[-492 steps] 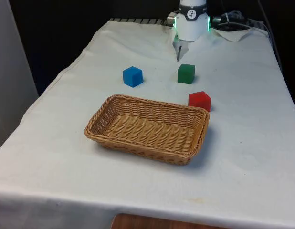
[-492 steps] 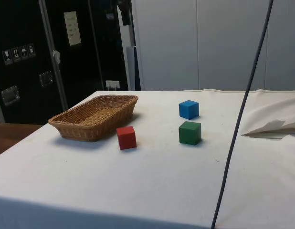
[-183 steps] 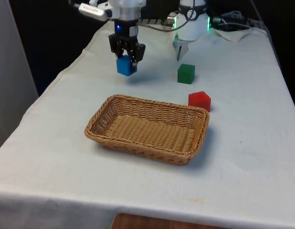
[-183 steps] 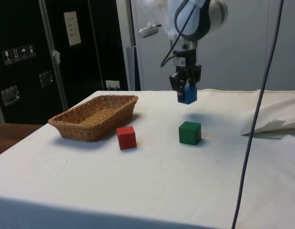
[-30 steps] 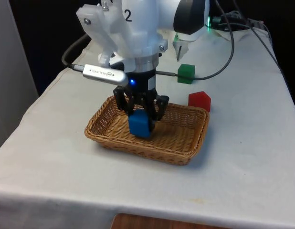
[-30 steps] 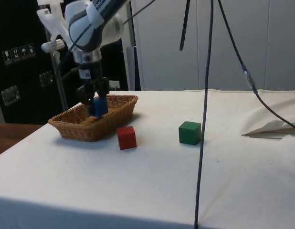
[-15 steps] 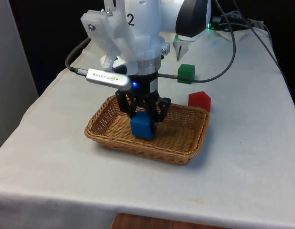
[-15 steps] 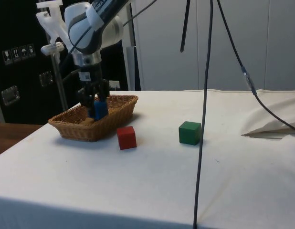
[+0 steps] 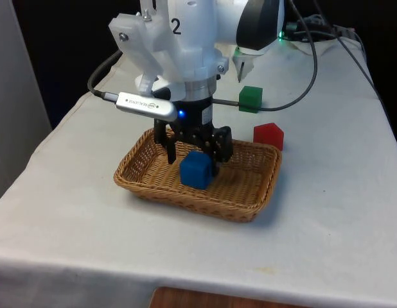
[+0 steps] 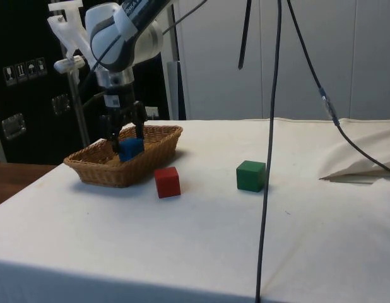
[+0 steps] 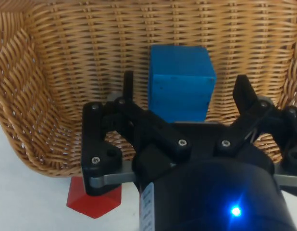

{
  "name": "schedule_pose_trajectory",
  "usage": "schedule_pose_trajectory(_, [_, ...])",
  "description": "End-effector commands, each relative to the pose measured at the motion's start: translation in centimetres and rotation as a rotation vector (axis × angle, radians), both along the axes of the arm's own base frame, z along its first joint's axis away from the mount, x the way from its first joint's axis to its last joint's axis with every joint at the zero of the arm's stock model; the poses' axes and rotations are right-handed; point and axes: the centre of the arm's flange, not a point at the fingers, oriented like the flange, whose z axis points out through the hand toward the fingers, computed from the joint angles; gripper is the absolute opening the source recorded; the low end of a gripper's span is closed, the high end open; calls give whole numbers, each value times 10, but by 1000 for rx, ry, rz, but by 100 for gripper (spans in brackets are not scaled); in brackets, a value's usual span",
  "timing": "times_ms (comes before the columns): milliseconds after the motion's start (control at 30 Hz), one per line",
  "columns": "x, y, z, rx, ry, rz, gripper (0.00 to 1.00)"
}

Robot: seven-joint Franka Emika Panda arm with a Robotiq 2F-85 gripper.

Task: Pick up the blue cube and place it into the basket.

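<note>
White cloth drapes the table. A woven wicker basket holds the smooth blue cube. The gripper hangs over it, fingers spread apart.

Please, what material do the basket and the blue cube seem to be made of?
The basket looks like woven wicker or rattan, tan with a light sheen: interlaced strands show on its walls and floor. The blue cube, lying in it between the open tool fingers, looks like matte painted wood or plastic; its smooth flat faces cannot settle which.
</note>
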Motion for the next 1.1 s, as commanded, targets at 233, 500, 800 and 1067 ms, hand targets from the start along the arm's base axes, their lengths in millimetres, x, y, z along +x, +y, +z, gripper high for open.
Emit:
schedule_pose_trajectory(233, [0,0,16,-1,-3,1,100])
schedule_pose_trajectory(500, [-4,1,44,4,3,14,100])
schedule_pose_trajectory(800, [-10,13,80,4,3,39,100])
schedule_pose_trajectory(1067, [-13,25,102,3,5,56,100])
